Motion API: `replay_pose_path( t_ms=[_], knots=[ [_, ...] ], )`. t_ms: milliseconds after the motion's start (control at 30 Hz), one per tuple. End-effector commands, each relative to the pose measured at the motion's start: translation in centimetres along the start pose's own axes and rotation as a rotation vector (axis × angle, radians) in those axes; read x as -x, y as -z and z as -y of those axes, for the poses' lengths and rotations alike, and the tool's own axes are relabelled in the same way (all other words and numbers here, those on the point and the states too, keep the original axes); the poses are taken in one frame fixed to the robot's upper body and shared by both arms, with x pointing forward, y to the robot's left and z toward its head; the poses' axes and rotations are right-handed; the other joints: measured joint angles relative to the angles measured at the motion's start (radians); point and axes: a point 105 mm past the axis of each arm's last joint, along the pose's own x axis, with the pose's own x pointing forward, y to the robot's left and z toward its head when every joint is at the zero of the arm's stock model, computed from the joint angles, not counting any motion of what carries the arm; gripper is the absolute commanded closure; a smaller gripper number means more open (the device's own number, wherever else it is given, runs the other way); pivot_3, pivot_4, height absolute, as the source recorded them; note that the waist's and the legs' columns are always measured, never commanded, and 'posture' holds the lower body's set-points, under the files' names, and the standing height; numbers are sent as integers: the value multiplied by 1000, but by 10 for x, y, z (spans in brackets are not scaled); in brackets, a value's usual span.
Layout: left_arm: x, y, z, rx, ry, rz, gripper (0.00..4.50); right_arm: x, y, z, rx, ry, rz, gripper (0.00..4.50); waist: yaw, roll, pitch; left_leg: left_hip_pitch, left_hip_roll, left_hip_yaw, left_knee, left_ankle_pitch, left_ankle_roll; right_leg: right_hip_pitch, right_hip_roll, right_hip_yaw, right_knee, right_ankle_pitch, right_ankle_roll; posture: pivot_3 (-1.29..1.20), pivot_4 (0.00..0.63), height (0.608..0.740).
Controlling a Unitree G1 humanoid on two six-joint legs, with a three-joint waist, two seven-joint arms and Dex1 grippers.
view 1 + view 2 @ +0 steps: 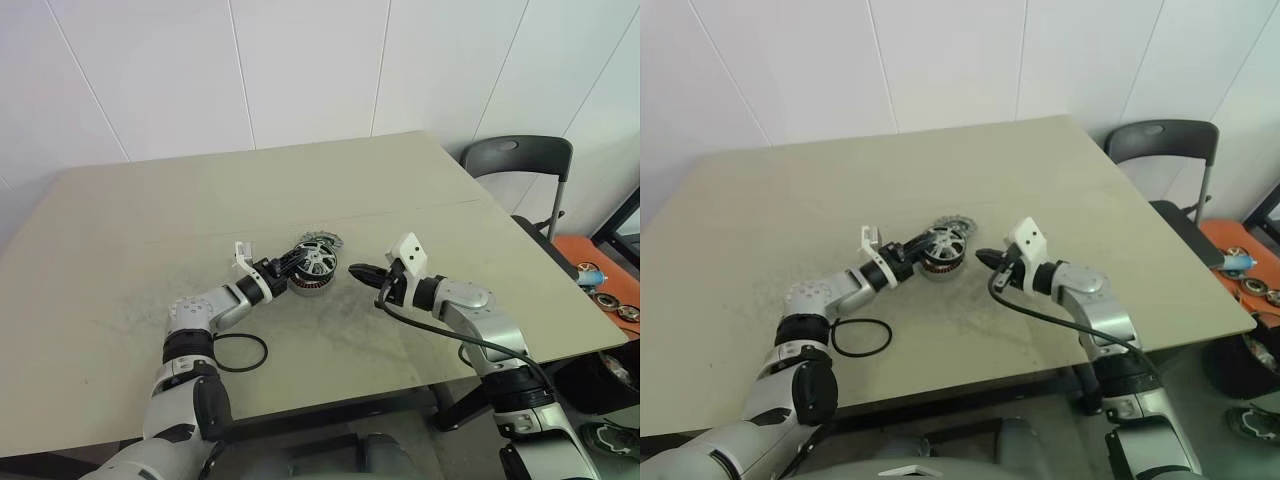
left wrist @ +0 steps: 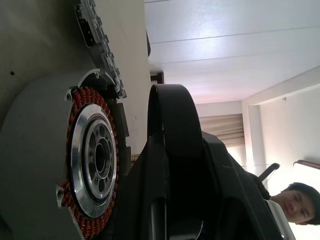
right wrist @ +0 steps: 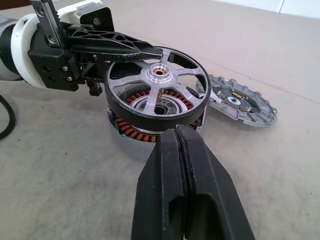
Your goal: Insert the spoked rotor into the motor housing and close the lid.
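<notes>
Left gripper pinches spoked rotor by rim, poised tilted just above motor housing on table. Right gripper shut, empty, just beside housing. Lid lies flat behind housing. Rotor looks rigid, smooth-edged metal; rim grip best.

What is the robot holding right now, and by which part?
The left claw grips the spoked rotor by its dark rim; the right claw holds nothing.

Rotor: black rim, silver-white spokes, brass-toned centre. Housing just below it: grey wall, copper-orange windings. Lid, beside these: grey, toothed edge, dark centre. Both grippers' fingers: black. Table: beige, faintly speckled. Chair: dark grey.
</notes>
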Motion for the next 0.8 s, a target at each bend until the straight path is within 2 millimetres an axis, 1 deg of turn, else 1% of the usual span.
replay_pose_path(
  t_ms=[33, 200, 267, 300, 400, 533, 600, 667, 733, 800],
  knots=[
    [0, -1, 3, -6, 10, -3, 4062, 2, -13, 3, 39, 10, 42, 4500, 0, 0, 0, 0, 0, 0, 0, 0, 0, 0, 0, 0, 0, 0, 0, 0, 0, 740],
    [0, -6, 2, -34, -5, 21, 4062, 2, -12, 3, 42, 12, 39, 4500, 0, 0, 0, 0, 0, 0, 0, 0, 0, 0, 0, 0, 0, 0, 0, 0, 0, 740],
    [0, -10, 2, -50, -16, 49, 3337, 1, -11, 3, 42, 12, 38, 4500, 0, 0, 0, 0, 0, 0, 0, 0, 0, 0, 0, 0, 0, 0, 0, 0, 0, 740],
    [0, -12, 2, -53, -18, 60, 3073, 1, -11, 3, 44, 12, 37, 4500, 0, 0, 0, 0, 0, 0, 0, 0, 0, 0, 0, 0, 0, 0, 0, 0, 0, 740],
    [0, -16, 1, -57, -24, 82, 2081, 1, -11, 2, 46, 11, 36, 4500, 0, 0, 0, 0, 0, 0, 0, 0, 0, 0, 0, 0, 0, 0, 0, 0, 0, 740],
    [0, -16, -9, -82, -98, 71, 766, 0, -11, 3, 48, 14, 37, 4500, 1, 0, 0, 3, 0, 0, 0, 0, 0, 3, 0, 0, 0, 0, 0, 0, 0, 740],
    [1, -13, -14, -165, -148, 33, 766, 0, -11, 3, 48, 15, 38, 4500, 0, 0, 0, 7, 0, 0, 0, -3, 5, 7, 0, 0, 0, 0, 0, 0, 0, 740],
    [0, -15, -8, -219, -144, 16, 766, 0, -11, 3, 48, 16, 38, 4500, 0, 0, 0, 12, 0, 0, 0, -3, 5, 12, 0, 0, 0, -1, 1, 0, 0, 740],
    [-2, -17, 4, -279, -117, -10, 766, 0, -10, 3, 48, 18, 38, 4500, -3, 0, 0, 16, 0, 0, 0, -3, 6, 16, 0, 0, 0, -3, 4, 0, 0, 740],
    [-6, -19, 17, -361, -113, -42, 766, 0, -10, 3, 48, 18, 38, 4500, -3, 0, 0, 16, 0, 0, 0, -3, 6, 16, 1, 0, 0, -3, 4, 0, 0, 740]
  ],
)
